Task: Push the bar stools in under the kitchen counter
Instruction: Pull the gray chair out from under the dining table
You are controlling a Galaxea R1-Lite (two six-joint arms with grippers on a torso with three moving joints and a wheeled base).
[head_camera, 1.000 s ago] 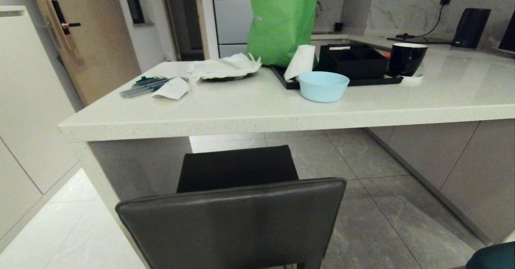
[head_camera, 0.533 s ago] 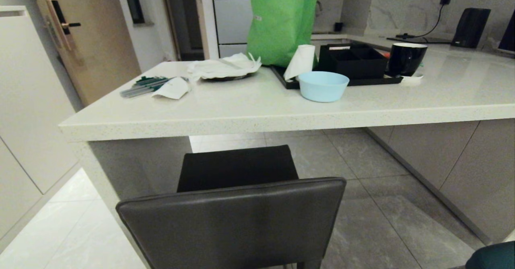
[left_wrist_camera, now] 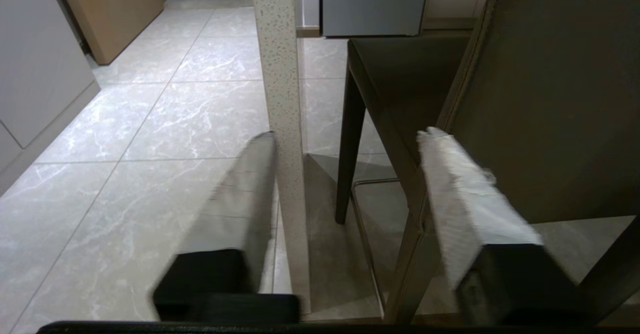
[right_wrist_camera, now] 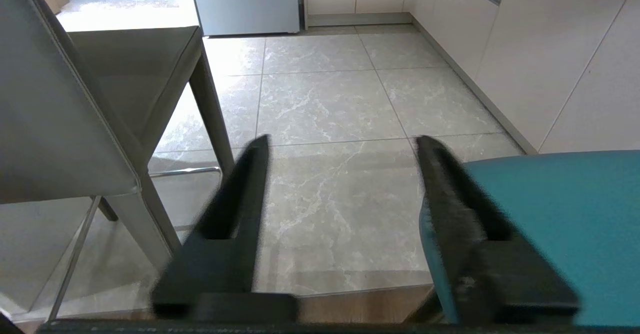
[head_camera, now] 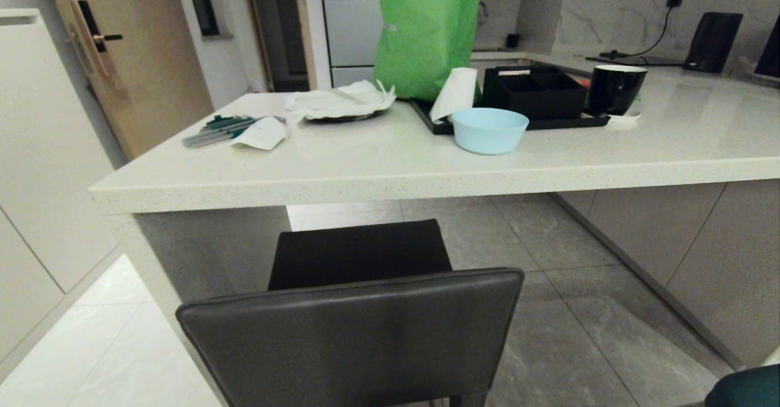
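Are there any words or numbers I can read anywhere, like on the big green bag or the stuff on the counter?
None can be read.
green bag: only a tiny pale sticker, too small to read.
green packets on the kitchen counter: any print is too small to read.
dark grey stool: plain.

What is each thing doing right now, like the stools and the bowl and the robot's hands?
Grey stool: upright, only partly under the counter.
Teal stool: out from the counter.
Blue bowl: upright, looks empty.
Black mug: upright.
Green bag: standing.
Door: closed.
Left tool: open, holding nothing.
Right tool: open, holding nothing.
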